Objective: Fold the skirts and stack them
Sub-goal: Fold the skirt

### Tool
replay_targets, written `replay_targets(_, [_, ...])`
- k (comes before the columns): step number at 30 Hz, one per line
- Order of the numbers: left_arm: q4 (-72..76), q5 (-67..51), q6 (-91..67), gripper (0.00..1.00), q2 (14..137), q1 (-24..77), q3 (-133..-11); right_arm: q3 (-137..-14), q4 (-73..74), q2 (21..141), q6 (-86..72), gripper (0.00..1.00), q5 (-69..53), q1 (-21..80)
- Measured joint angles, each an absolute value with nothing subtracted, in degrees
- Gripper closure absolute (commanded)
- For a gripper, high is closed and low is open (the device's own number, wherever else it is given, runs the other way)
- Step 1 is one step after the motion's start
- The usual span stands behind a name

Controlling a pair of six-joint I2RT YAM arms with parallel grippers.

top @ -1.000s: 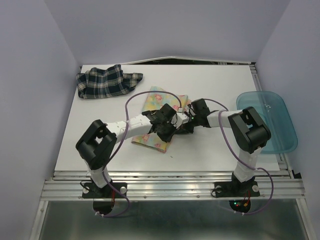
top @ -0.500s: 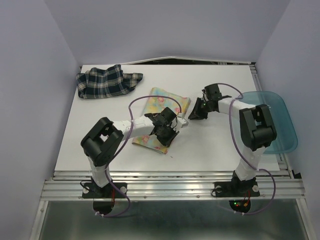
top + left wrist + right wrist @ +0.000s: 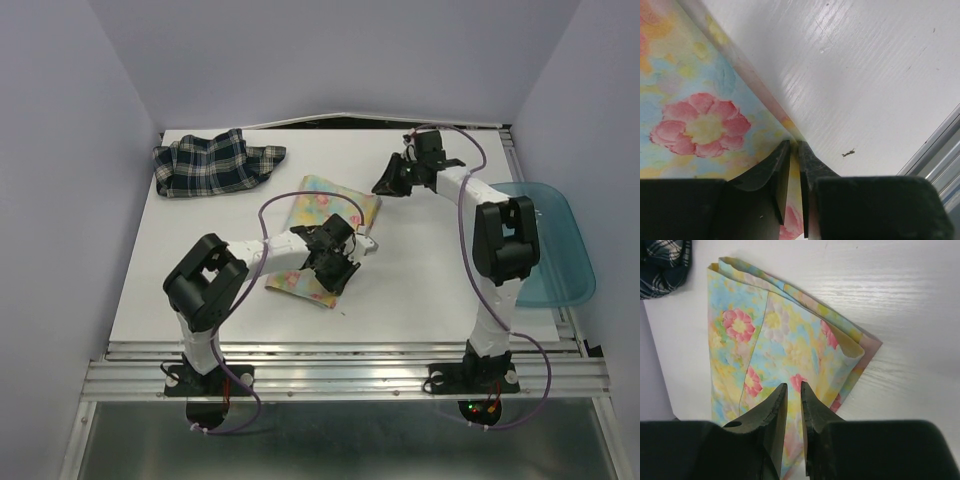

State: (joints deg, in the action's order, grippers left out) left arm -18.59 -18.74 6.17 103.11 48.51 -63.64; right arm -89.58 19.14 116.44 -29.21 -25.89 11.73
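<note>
Well, your plaid skirt (image 3: 215, 165) lies crumpled, unfolded, at the desk's (image 3: 430, 290) far left. At the folded floral skirt's (image 3: 765, 345) edge your left tool (image 3: 794, 146) stands slightly parted, gripping nothing. Your right tool (image 3: 793, 386), likewise parted, hangs above, probably bound for the floral one's back right corner. Rightmost, the teal bin (image 3: 575, 235) holds no skirt.
</note>
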Motion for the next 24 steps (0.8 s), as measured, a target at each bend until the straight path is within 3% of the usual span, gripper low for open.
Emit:
replay_targets(10, [-19.22,-20.32,6.13,0.51,103.83,48.49,-67.46,-89.06,17.52,124.55,-28.84,0.8,-31.73,11.73])
replay_targets(14, [-18.92,-21.43,6.7,0.32,101.01,48.49,-68.99,-91.2,18.17,128.38,-26.57,0.78,-34.39,11.44])
replay_targets(17, [-19.07,-20.16,7.99,0.23,95.68,48.49,-69.08,-97.3,21.89,130.1,-22.63,0.69,-33.28,11.73])
replay_targets(18, [-19.16,-19.4,8.58,0.21,93.41,48.14,-69.08,-98.48,22.44,130.21,-22.02,0.63,-33.08,11.75])
replay_targets(19, [-19.2,-18.72,9.26,0.21,91.55,47.94,-69.08,-99.83,23.09,130.21,-21.02,0.5,-32.88,11.92])
replay_targets(20, [-19.35,-17.82,10.09,0.21,88.4,47.46,-68.99,-100.99,23.86,129.69,-20.4,0.46,-32.82,12.1])
replay_targets(24, [-19.05,-13.78,15.18,0.22,78.17,44.62,-65.49,-100.97,26.65,124.55,-18.96,0.41,-32.53,12.51])
